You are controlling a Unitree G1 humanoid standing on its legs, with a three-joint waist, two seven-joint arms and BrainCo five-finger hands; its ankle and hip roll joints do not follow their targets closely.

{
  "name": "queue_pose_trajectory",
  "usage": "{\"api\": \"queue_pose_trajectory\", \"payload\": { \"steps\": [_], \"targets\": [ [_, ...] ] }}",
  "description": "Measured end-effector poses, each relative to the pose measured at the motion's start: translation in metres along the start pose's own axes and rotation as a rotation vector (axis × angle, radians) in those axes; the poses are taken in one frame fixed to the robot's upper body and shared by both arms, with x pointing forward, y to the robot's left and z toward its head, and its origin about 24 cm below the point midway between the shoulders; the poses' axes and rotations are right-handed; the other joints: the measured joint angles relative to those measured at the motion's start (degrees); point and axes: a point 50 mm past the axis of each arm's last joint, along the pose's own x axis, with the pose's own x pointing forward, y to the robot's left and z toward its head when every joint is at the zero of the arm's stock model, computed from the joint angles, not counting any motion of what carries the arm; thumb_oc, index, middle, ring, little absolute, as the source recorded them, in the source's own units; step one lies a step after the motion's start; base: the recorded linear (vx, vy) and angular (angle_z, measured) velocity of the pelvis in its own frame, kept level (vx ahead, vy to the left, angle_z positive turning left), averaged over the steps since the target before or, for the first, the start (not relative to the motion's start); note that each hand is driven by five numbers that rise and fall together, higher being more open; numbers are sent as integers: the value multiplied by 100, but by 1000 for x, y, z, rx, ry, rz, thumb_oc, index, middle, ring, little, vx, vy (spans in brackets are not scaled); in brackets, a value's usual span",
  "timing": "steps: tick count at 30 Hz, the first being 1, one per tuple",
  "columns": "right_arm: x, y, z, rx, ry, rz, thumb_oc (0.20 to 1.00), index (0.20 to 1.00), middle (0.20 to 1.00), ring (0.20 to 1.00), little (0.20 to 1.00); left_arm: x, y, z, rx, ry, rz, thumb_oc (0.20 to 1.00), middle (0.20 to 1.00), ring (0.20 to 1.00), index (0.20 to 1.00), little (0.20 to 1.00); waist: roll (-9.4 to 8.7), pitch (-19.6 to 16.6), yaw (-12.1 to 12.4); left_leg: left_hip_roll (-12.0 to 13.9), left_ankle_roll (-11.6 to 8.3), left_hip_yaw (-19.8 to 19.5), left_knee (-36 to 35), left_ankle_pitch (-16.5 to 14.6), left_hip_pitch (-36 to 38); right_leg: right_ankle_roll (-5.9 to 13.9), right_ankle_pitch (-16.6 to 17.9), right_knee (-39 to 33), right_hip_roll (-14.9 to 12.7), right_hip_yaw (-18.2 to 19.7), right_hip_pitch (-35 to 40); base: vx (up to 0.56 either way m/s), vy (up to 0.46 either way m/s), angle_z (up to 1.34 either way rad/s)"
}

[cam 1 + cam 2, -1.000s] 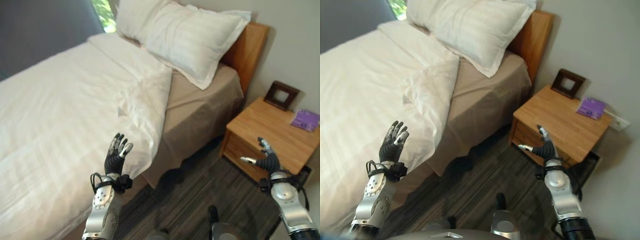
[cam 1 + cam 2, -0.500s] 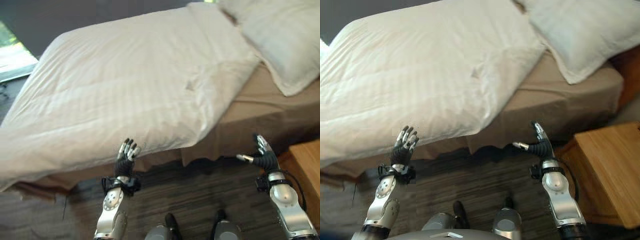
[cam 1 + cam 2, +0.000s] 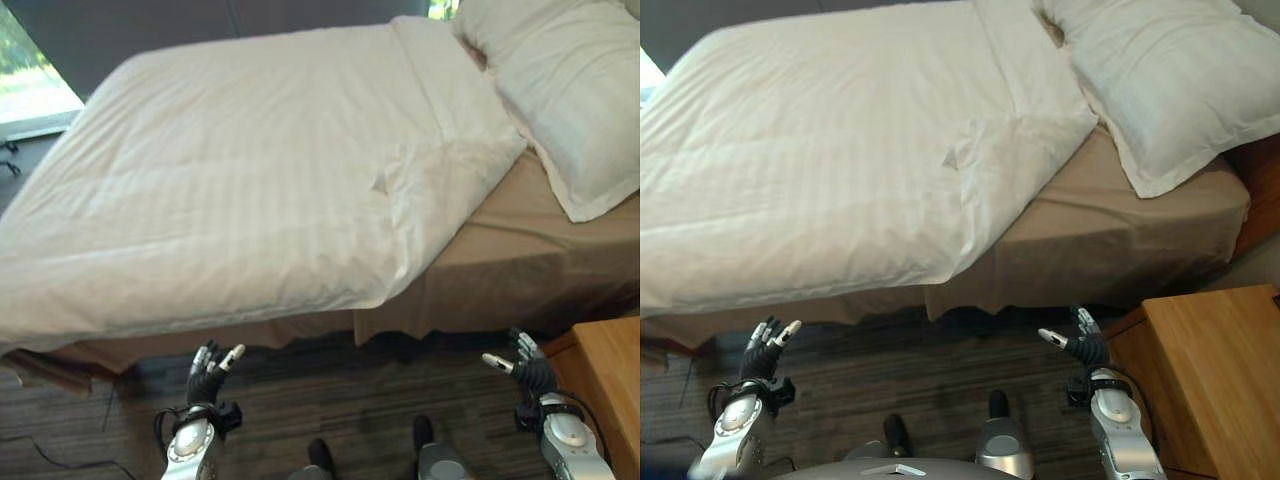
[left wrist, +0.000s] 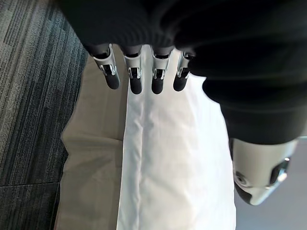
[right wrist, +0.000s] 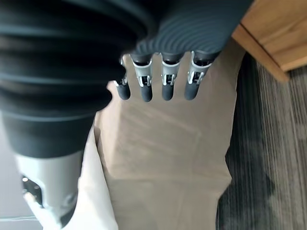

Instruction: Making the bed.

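Note:
A white duvet (image 3: 240, 180) covers most of the bed, its near corner folded back so a strip of tan sheet (image 3: 510, 240) shows by the white pillow (image 3: 570, 90). The duvet's edge hangs over the bed's near side. My left hand (image 3: 207, 376) is raised over the dark floor just short of that edge, fingers straight, holding nothing; its fingers (image 4: 135, 79) show in the left wrist view before the duvet (image 4: 168, 163). My right hand (image 3: 530, 370) is open too, raised in front of the tan sheet (image 5: 168, 153) near the nightstand, apart from the bed.
A wooden nightstand (image 3: 612, 385) stands at the lower right beside the bed. Dark striped carpet (image 3: 340, 410) runs along the bed's near side. A wooden headboard (image 3: 1260, 190) shows at the right edge. Bright window light falls at the far left (image 3: 30, 85).
The camera has swung and pulled back, so the whole bed's side now shows. Both hands sit lower in the picture than before, still open and empty.

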Motion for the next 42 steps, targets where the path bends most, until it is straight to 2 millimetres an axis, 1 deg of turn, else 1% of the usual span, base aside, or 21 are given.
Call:
{"api": "queue_pose_trajectory", "payload": {
  "steps": [5,8,10,13,14,15,16,17,20,23,25,27,28,29,31,34,36,38,39,40,42],
  "targets": [
    [19,3,45,-9,-174,5,1000,1000,1000,1000,1000,8,-8,45,42,-177,-89,1000,1000,1000,1000,1000,-196,-7,-29,-46,-14,3,-2,-21,105,135,-145,428,-145,-254,-163,141,-43,1],
    [29,4,76,-55,-286,5,1000,1000,1000,1000,1000,14,-24,65,28,-250,-145,1000,1000,1000,1000,1000,-113,-13,-52,15,-28,-125,-2,2,23,78,-171,325,-101,-412,-147,195,-176,12],
    [36,3,97,-135,-359,2,1000,1000,1000,1000,1000,16,-32,72,18,-278,-178,1000,1000,1000,1000,1000,-18,-26,-50,95,-56,-164,-2,30,-52,-88,-40,11,30,-457,4,274,-288,10],
    [41,12,123,-155,-456,18,1000,1000,1000,1000,1000,15,-36,74,10,-297,-193,1000,1000,1000,1000,1000,65,-76,29,275,-218,-183,177,114,-32,-232,69,-272,235,-516,206,150,-242,-2],
    [44,19,138,-181,-508,23,1000,1000,1000,1000,1000,15,-36,77,9,-313,-198,1000,1000,1000,1000,1000,43,-40,69,381,-426,-291,537,114,-215,-364,-38,-241,319,-581,207,192,-283,7],
    [47,24,149,-199,-545,25,1000,1000,1000,1000,1000,18,-40,84,-5,-334,-209,1000,1000,1000,1000,1000,-99,40,149,420,-583,-476,1261,99,-610,-514,-133,-26,210,-553,27,116,-196,5],
    [47,26,155,-213,-567,23,1000,1000,1000,1000,1000,19,-44,87,-11,-342,-216,1000,1000,1000,1000,1000,-195,43,266,396,-779,-552,1577,270,-781,-502,-162,46,143,-578,17,156,-132,7],
    [50,29,177,-254,-642,6,1000,1000,1000,1000,1000,19,-53,89,-51,-352,-244,1000,1000,1000,1000,1000,-373,150,457,350,-903,-637,2010,730,-1035,-566,-221,102,-48,-629,34,167,-72,9],
    [50,32,211,-295,-755,-30,1000,1000,1000,1000,1000,16,-62,80,-53,-324,-282,1000,1000,1000,1000,1000,-414,258,534,440,-828,-392,2485,750,-1228,-638,-258,6,-81,-660,225,242,31,9],
    [51,26,230,-377,-810,-51,1000,1000,1000,1000,1000,13,-64,76,-45,-312,-312,1000,1000,1000,1000,1000,-321,293,562,336,-801,169,1451,475,-1116,-596,-186,-247,-89,-594,208,327,229,3],
    [56,17,239,-485,-807,-75,1000,1000,1000,1000,1000,11,-64,72,-39,-301,-347,1000,1000,1000,1000,1000,-108,281,643,375,-740,466,409,526,-980,-583,1,-579,85,-502,250,289,151,-20],
    [59,11,244,-500,-804,-94,1000,1000,1000,1000,1000,8,-60,66,-66,-278,-353,1000,1000,1000,1000,1000,141,402,807,463,-641,424,32,598,-712,-493,140,-788,291,-415,434,275,81,-40],
    [63,9,240,-510,-779,-96,1000,1000,1000,1000,1000,6,-58,60,-68,-258,-354,1000,1000,1000,1000,1000,373,386,791,535,-612,349,42,599,-549,-395,106,-774,447,-434,534,219,22,-14],
    [69,10,230,-503,-730,-90,1000,1000,1000,1000,1000,8,-55,62,-48,-258,-354,1000,1000,1000,1000,1000,263,424,780,424,-163,302,10,546,-490,-293,66,-769,328,-486,623,165,0,5],
    [78,9,220,-559,-659,-69,1000,1000,1000,1000,1000,11,-49,70,-7,-277,-363,1000,1000,1000,1000,1000,31,436,796,180,-61,313,17,508,-512,-90,28,-543,95,-587,547,57,9,18],
    [90,3,237,-614,-638,-117,1000,1000,1000,1000,1000,10,-42,96,76,-354,-390,1000,1000,1000,1000,1000,-29,622,940,132,104,333,19,416,-534,269,-372,1331,-179,-557,-531,82,-116,0],
    [96,-6,244,-672,-621,-167,1000,1000,1000,1000,1000,-1,-44,117,75,-458,-427,1000,1000,1000,1000,1000,-107,660,1064,67,130,298,19,369,-555,195,-400,959,-224,-573,-592,197,-200,18],
    [97,-20,260,-704,-628,-218,1000,1000,1000,1000,1000,-4,-44,126,74,-507,-443,1000,1000,1000,1000,1000,-120,730,1098,-53,149,-49,18,286,-678,175,-302,189,-313,-525,-601,281,-283,38],
    [97,-20,260,-704,-628,-218,1000,1000,1000,1000,1000,-4,-44,126,74,-507,-443,1000,1000,1000,1000,1000,-120,730,1098,-53,149,-49,18,286,-678,175,-302,189,-313,-525,-601,129,-221,55],
    [95,-33,277,-740,-638,-263,1000,1000,1000,1000,1000,-5,-38,127,53,-504,-435,1000,1000,1000,1000,1000,23,861,1085,-21,137,-231,17,280,-796,267,-48,-453,-394,-432,-699,104,-219,56],
    [98,-34,280,-770,-627,-274,1000,1000,1000,1000,1000,-8,-21,121,73,-476,-400,1000,1000,1000,1000,1000,-110,869,1140,-48,1,-342,-18,306,-823,213,166,-787,-653,-610,-751,112,-196,57]
  ]
}}
